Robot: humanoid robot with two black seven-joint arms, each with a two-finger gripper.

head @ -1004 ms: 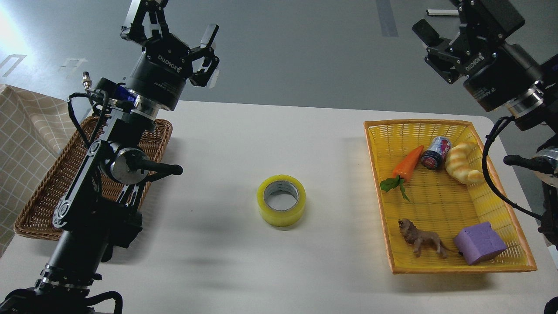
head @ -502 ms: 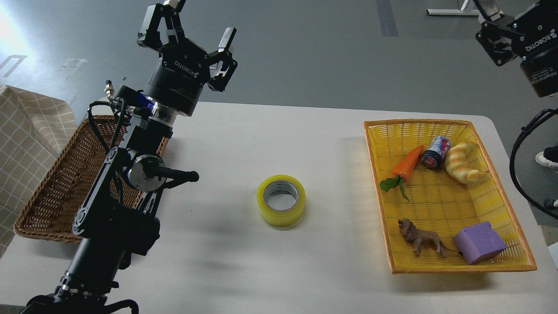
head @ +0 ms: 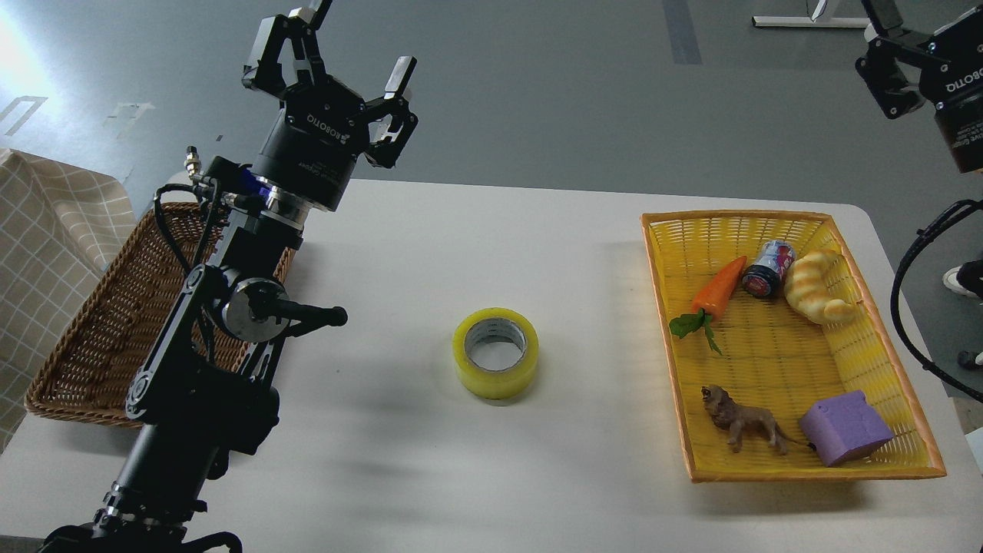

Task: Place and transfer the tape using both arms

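The tape (head: 495,353), a yellow roll with a grey-white core, lies flat on the white table (head: 461,230) near its middle, touching nothing. My left gripper (head: 357,42) is raised high above the table's back left, well away from the tape, fingers spread open and empty. My right gripper (head: 902,31) is at the top right corner, high above and behind the yellow basket, partly cut off by the frame. Its one visible finger (head: 883,15) stands splayed out from the body, and it holds nothing.
A yellow basket (head: 883,361) on the right holds a toy carrot (head: 718,288), a small can (head: 768,269), a croissant toy (head: 818,288), a lion figure (head: 741,418) and a purple block (head: 845,426). A brown wicker tray (head: 100,322) sits at the left under my left arm.
My right gripper has risen and moved right, toward the frame's top corner. My left gripper moved right, then nearly held still. The tape has not moved.
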